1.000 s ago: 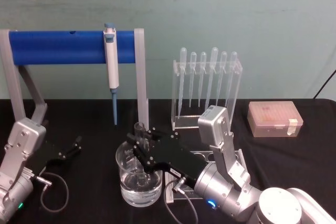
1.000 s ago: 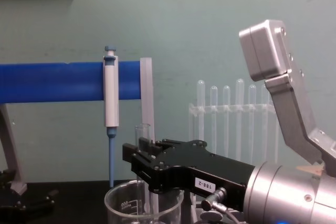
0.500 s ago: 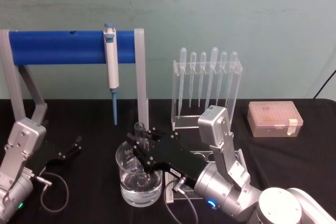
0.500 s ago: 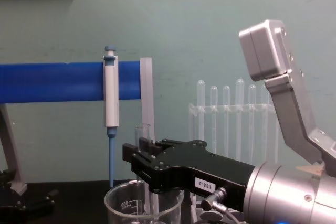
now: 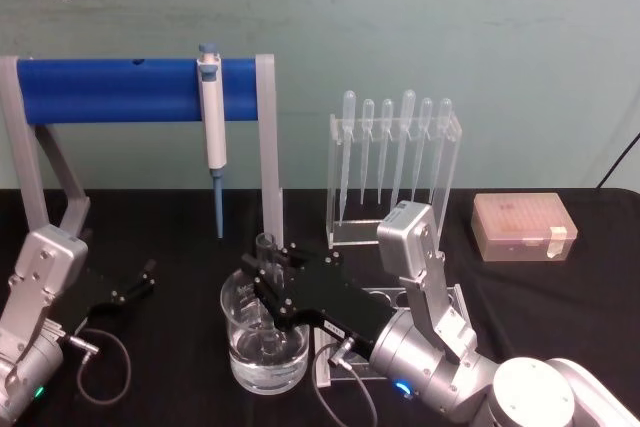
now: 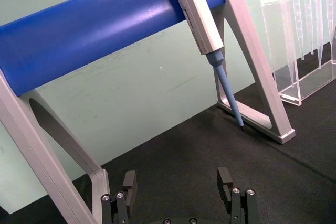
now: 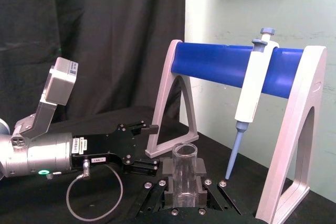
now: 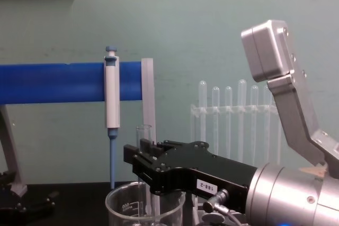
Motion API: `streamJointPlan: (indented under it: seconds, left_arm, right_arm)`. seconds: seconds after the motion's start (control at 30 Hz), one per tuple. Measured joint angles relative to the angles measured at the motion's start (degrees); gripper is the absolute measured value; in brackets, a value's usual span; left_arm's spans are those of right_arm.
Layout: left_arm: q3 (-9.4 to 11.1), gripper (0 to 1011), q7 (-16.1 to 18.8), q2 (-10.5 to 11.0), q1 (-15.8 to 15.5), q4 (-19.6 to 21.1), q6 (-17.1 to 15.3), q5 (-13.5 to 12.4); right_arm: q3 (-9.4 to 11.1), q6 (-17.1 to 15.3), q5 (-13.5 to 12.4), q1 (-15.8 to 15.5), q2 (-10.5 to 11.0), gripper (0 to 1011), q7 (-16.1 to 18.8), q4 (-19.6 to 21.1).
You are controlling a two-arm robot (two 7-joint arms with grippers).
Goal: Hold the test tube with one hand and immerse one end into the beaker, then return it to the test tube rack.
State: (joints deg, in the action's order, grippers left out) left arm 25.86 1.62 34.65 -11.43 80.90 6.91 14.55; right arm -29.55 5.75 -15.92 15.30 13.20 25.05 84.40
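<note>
Working on a black table (image 5: 180,237) before a green wall (image 5: 450,27). Clamping the test tube (image 5: 266,247) upright in the beaker (image 5: 240,357) with the right gripper (image 5: 266,282), labelled "188-2". Holding the left gripper (image 6: 178,179) splayed apart.

right pincer (image 5: 266,275) clamped, left pincer (image 6: 178,181) spread

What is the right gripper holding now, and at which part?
The right gripper holds the test tube just below its open rim; the lower end is in the beaker.
</note>
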Motion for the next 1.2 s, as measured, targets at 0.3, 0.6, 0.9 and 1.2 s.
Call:
streamJointPlan:
  seconds: [0.3,0.6,0.9,1.2]
  left_arm:
    - [0.0,1000,0.0,0.0,0.0,0.0,0.0,0.0]
    - [0.0,1000,0.0,0.0,0.0,0.0,0.0,0.0]
    - [0.0,1000,0.0,0.0,0.0,0.0,0.0,0.0]
    - [0.0,1000,0.0,0.0,0.0,0.0,0.0,0.0]
  right_arm:
    - [0.0,0.0,0.0,0.0,0.0,225,0.0,0.0]
    - [0.0,0.0,0.0,0.0,0.0,225,0.0,0.0]
    - [0.0,0.0,0.0,0.0,0.0,224,0.0,0.0]
    - [0.0,0.0,0.0,0.0,0.0,225,0.0,0.0]
